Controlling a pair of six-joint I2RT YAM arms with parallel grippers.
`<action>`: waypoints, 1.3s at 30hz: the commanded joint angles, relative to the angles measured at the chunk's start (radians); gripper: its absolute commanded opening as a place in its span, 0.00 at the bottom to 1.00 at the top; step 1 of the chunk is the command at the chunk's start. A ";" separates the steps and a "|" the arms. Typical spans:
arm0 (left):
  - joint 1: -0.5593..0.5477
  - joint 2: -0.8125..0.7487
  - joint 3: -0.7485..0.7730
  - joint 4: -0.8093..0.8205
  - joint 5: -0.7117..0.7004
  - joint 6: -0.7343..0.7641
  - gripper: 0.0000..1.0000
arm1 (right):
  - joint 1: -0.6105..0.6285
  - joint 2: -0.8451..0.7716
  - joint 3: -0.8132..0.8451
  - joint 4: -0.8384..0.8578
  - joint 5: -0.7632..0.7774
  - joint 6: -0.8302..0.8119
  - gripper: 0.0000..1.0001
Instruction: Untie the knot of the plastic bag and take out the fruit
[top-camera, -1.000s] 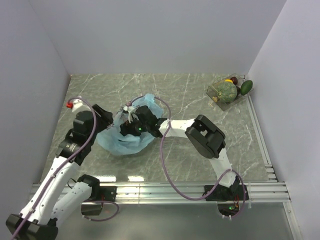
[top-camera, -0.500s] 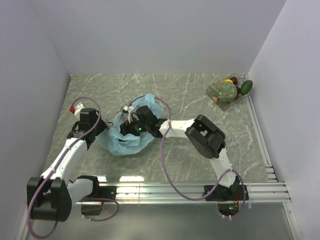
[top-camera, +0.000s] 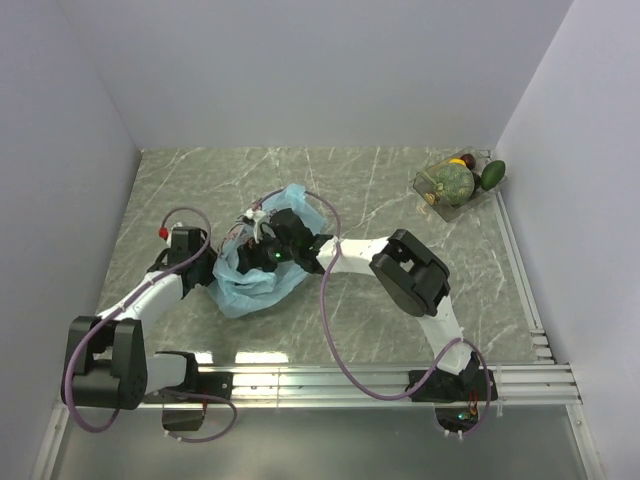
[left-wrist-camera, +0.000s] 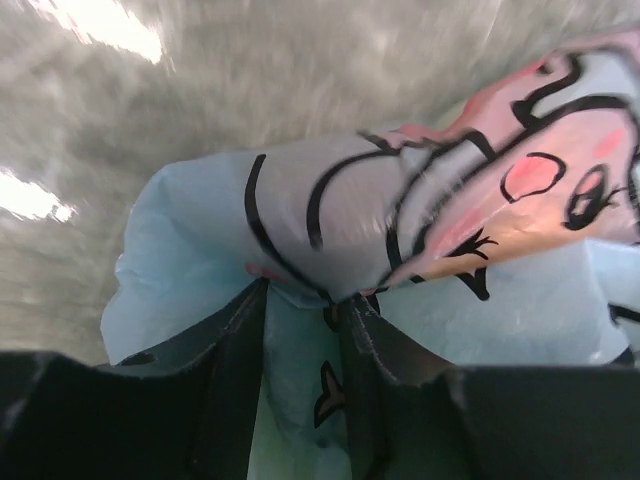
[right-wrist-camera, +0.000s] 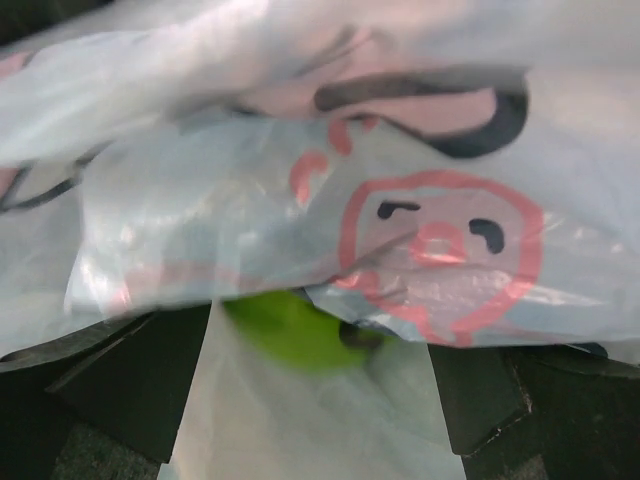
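Left arm (top-camera: 150, 292) and right arm (top-camera: 447, 325) showing white links, bulky black joints; purple cables (top-camera: 326, 320) looping alongside; green light (top-camera: 277, 257) glowing near right wrist.

the left gripper (left-wrist-camera: 303, 300) sat at the bottom edge, its two dark fingers (left-wrist-camera: 232, 370) narrowly apart with a fold of the bag (left-wrist-camera: 200, 240) caught between them. the light-blue bag, printed with a pink cartoon face in black outline, spread toward the upper right. the blurred grey table (left-wrist-camera: 250, 70) lay behind, with bright glare spots.
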 joint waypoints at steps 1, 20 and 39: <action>0.001 0.014 -0.039 0.051 0.113 -0.033 0.38 | 0.011 0.019 0.052 0.011 -0.005 -0.007 0.93; 0.001 -0.030 -0.096 0.132 0.188 -0.074 0.35 | 0.032 0.001 0.056 -0.273 0.063 -0.137 0.95; 0.001 -0.068 -0.118 0.130 0.141 -0.088 0.19 | 0.032 -0.302 -0.095 -0.305 0.179 -0.225 0.00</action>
